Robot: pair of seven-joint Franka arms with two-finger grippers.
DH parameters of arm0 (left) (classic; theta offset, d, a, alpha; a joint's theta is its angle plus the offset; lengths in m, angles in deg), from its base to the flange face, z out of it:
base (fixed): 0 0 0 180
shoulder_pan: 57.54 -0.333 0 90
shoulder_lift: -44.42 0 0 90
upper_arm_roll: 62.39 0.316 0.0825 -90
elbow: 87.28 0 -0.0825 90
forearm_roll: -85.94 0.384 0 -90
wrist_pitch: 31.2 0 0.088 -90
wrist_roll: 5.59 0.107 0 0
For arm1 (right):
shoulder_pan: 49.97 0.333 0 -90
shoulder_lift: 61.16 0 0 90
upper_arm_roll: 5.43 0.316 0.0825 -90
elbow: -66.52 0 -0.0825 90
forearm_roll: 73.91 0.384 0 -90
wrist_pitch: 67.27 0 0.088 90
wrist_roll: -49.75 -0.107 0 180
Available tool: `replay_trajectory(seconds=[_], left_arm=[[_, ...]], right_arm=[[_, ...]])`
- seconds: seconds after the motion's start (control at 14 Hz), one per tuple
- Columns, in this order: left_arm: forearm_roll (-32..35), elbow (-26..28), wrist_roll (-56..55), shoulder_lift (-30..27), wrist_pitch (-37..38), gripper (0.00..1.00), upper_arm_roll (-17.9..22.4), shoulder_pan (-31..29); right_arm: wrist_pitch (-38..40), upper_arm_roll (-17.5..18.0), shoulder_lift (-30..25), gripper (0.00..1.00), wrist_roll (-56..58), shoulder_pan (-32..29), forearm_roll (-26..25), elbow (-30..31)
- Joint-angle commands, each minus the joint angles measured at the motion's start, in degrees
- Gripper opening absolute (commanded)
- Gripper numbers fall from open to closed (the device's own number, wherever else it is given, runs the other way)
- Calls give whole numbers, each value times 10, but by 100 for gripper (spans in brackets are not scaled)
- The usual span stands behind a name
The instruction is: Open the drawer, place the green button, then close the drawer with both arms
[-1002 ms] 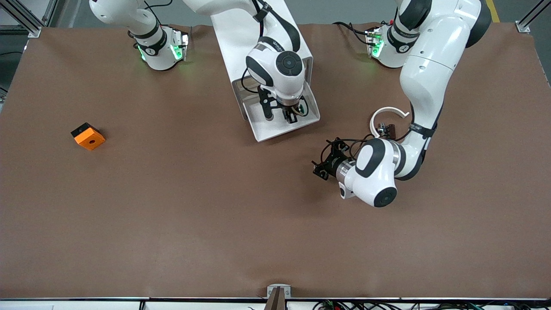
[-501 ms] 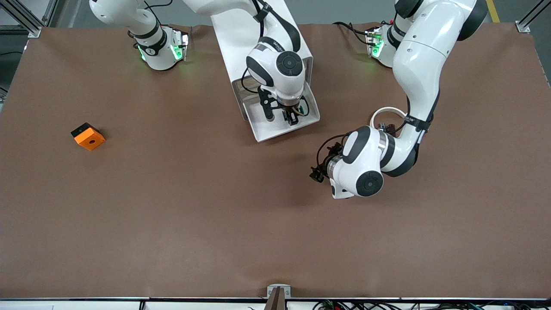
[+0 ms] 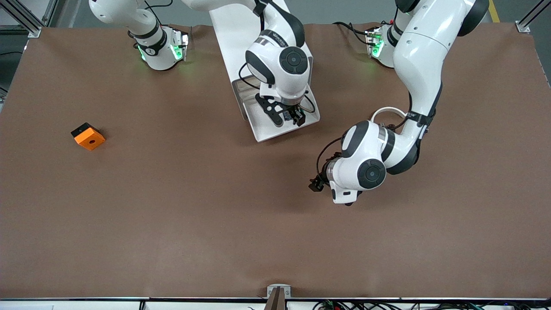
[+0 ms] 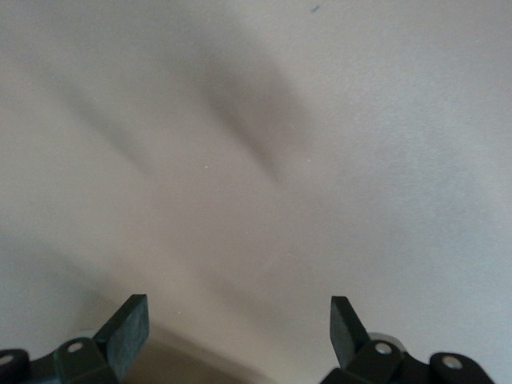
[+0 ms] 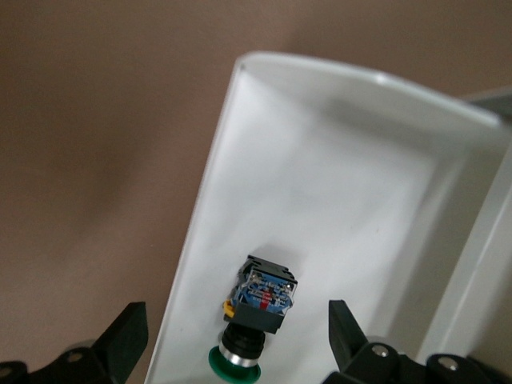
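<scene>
Jaws of the right gripper (image 3: pixel 289 117) stand released over the open drawer (image 3: pixel 262 129) at upper centre of the front frame; the button (image 5: pixel 258 308) lies on its floor between them. Left gripper (image 3: pixel 317 184), jaws spread and empty, hangs over the tabletop (image 3: pixel 172 206) lower right of the drawer, nearer its front for the closing push.
</scene>
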Motion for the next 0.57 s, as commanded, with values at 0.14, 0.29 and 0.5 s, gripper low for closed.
replay_trajectory(seconds=[0.14, 0.29, 0.5], left_arm=[[14, 24, 8, -16, -27, 100, 2, 0], [74, 27, 2, -13, -19, 100, -3, 16], [104, 31, 5, -16, -14, 100, -1, 40]], right_arm=[[113, 4, -6, 100, 221, -51, -34, -84], [119, 5, -29, 100, 297, -85, -32, -84], [167, 1, -58, 100, 415, -153, -40, -85]])
